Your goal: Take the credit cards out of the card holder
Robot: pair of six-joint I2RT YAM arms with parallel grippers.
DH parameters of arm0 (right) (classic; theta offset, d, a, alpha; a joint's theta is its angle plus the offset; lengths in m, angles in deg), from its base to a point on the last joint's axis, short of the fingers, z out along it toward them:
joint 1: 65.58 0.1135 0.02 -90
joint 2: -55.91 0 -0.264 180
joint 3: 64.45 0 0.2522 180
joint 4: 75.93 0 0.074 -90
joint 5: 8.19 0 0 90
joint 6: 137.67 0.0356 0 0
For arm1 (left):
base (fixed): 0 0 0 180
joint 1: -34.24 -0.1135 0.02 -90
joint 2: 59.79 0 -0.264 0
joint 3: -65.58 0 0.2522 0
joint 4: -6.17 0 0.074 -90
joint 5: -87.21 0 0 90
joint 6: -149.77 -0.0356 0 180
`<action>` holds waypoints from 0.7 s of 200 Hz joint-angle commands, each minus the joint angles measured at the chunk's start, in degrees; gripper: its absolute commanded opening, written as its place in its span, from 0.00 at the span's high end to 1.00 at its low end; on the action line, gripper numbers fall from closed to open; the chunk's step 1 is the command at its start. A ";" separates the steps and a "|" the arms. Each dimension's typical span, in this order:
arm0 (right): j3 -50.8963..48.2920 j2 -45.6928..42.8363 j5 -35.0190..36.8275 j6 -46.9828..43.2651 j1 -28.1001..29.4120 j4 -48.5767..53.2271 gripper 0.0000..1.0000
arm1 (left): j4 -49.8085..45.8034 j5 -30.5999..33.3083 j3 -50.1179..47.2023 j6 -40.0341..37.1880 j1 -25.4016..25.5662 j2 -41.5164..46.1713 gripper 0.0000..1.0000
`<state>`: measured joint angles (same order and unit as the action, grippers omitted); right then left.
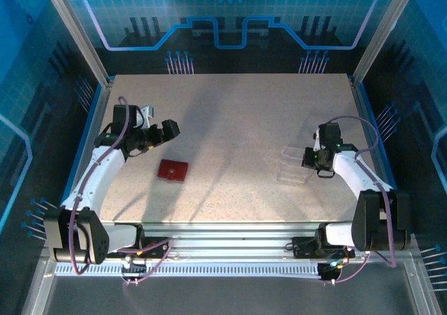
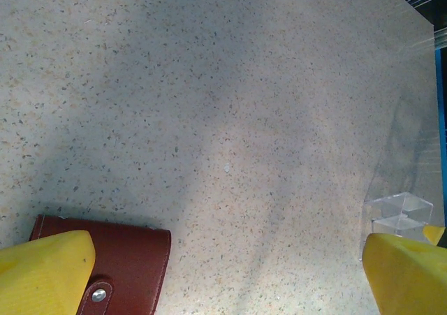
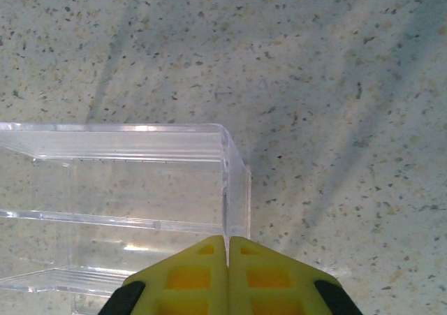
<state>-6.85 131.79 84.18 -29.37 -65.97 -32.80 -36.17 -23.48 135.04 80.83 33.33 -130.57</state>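
Left of centre on the table (image 1: 230,112), the folded card holder (image 1: 172,170) lies just below the left end effector (image 1: 170,128).
That end effector's fingers are spread wide and empty. The holder's longer side runs roughly left to right, with the credit cards presumably inside. At frame right, well apart, the right end effector (image 1: 312,158) is clenched against a clear box (image 1: 293,168). The left arm is nearer.
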 commanded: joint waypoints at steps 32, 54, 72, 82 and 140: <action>3.48 2.88 0.74 4.83 8.12 -0.43 1.00 | -4.05 2.56 -0.85 -1.45 -0.39 5.17 0.01; 8.25 6.51 2.20 6.82 12.64 -0.30 1.00 | -5.68 4.38 -1.03 -3.55 -0.36 6.23 0.01; 12.68 10.44 3.76 8.42 16.75 -0.09 1.00 | -6.28 6.11 -1.47 -4.62 -0.38 6.95 0.01; 15.38 12.86 4.36 9.51 18.87 -0.09 1.00 | -6.49 6.18 -1.50 -4.80 -0.41 7.19 0.01; 32.58 28.23 5.57 14.50 27.86 1.10 1.00 | -6.05 5.68 -2.25 -4.50 -0.41 7.55 0.01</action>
<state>19.44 155.55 88.64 -18.46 -40.87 -32.78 -40.87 -18.43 133.42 77.60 33.31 -124.21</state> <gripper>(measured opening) 0.042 0.994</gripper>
